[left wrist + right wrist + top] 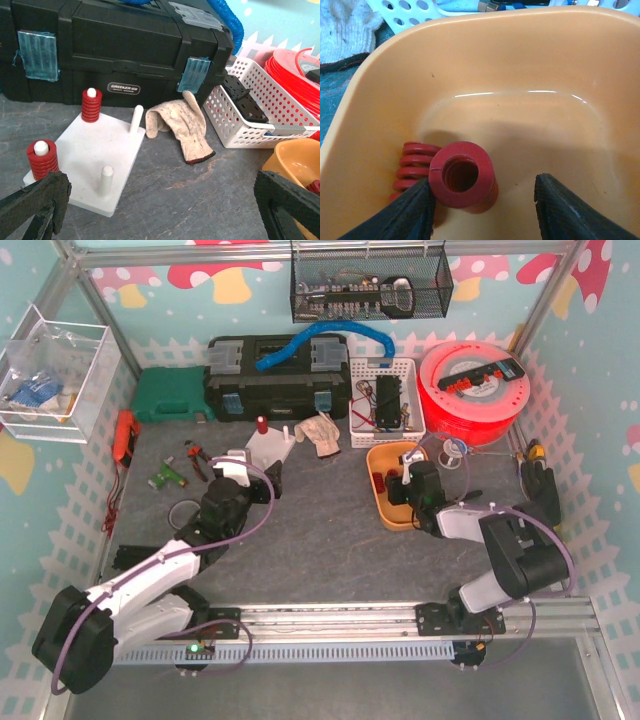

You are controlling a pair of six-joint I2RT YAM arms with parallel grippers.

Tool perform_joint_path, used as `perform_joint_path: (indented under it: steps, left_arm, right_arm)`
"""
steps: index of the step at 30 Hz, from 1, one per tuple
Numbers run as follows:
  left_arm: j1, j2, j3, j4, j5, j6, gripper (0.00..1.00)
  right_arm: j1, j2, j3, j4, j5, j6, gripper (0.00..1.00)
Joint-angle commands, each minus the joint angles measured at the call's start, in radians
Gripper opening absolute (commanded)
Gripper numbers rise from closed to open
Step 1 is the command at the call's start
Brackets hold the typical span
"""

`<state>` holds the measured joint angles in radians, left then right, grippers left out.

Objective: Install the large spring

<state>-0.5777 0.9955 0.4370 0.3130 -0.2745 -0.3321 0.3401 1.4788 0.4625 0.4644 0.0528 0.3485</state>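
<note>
A white base plate (87, 155) with four pegs lies ahead of my left gripper (160, 212); it also shows in the top view (268, 448). Red springs sit on two pegs, far left (91, 105) and near left (42, 160). Two pegs (106, 179) are bare. My left gripper (245, 468) is open and empty. My right gripper (482, 210) is open inside the orange bowl (545, 65), around a large red spring (465, 176) standing on end; its left finger (410, 215) touches the spring. A second red spring (412, 162) lies beside it.
A black toolbox (115, 45) stands behind the plate. A worn glove (182, 125) lies right of it. A white perforated basket (255, 112) and a red filament spool (472, 390) are at the back right. A green case (172, 395) is at the back left.
</note>
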Motion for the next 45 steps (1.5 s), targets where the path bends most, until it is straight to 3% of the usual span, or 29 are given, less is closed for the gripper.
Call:
perform_joint_path:
  steps: [1, 16, 25, 29, 35, 41, 45]
  left_arm:
    - [-0.006, -0.019, -0.01, 0.019, -0.02, 0.019, 0.99]
    - [-0.005, -0.029, -0.017, 0.02, -0.036, 0.021, 0.99]
    - [-0.008, -0.04, -0.02, 0.021, -0.034, 0.019, 0.99]
    - [-0.007, -0.042, -0.021, 0.022, -0.032, 0.019, 0.99]
    - [-0.007, -0.041, -0.029, 0.035, -0.048, -0.001, 0.99]
    - [-0.007, -0.071, -0.063, 0.102, -0.016, -0.015, 0.99]
    - [-0.008, -0.078, -0.105, 0.205, 0.057, 0.023, 0.99]
  right_arm:
    - [-0.004, 0.06, 0.041, 0.052, -0.001, 0.008, 0.55]
    - [-0.004, 0.126, 0.076, 0.09, -0.008, -0.011, 0.34]
    - [-0.003, 0.15, 0.074, 0.117, -0.011, -0.005, 0.32]
    - [-0.003, 0.133, 0.066, 0.126, 0.0, -0.008, 0.22]
    - [-0.003, 0.039, 0.057, 0.084, 0.024, -0.05, 0.01]
    - [-0.003, -0.146, 0.055, -0.031, 0.0, -0.083, 0.0]
    - [-0.003, -0.281, 0.076, -0.118, -0.127, -0.082, 0.0]
